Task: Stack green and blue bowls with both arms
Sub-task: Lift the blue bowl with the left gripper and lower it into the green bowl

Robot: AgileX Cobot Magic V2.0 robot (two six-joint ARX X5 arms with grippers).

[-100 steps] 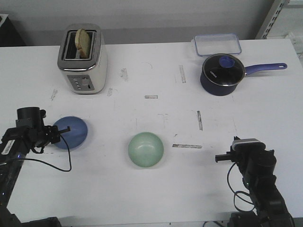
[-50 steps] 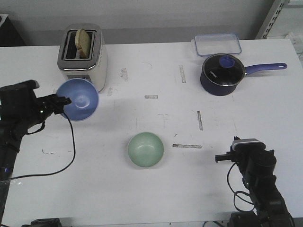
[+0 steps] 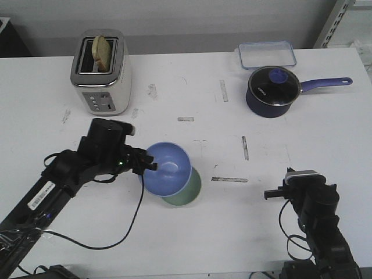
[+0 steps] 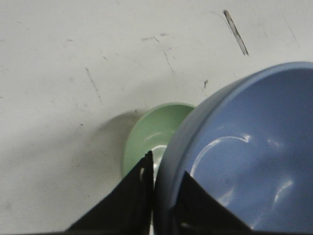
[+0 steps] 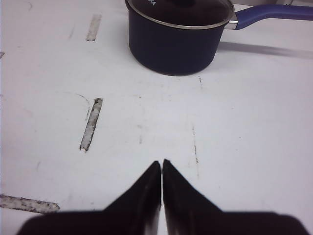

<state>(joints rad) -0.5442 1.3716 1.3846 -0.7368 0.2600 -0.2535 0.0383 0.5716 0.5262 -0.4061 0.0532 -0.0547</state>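
Note:
My left gripper (image 3: 152,165) is shut on the near rim of the blue bowl (image 3: 167,168), one finger outside and one inside, and holds it tilted in the air just above the green bowl (image 3: 187,193). The green bowl rests on the table, mostly hidden under the blue one. In the left wrist view the blue bowl (image 4: 244,156) fills the frame beside my gripper (image 4: 166,164), with the green bowl (image 4: 146,139) below it. My right gripper (image 5: 162,162) is shut on nothing, low over bare table near the front right (image 3: 268,195).
A toaster (image 3: 102,72) with a slice of bread stands at the back left. A dark navy saucepan (image 3: 273,91) with a long handle and a clear lidded box (image 3: 266,54) sit at the back right. Tape marks dot the white table (image 3: 325,145).
My left arm lifted the blue bowl from the table's left side, then swung it right to hang over the green bowl. The right arm has not moved.

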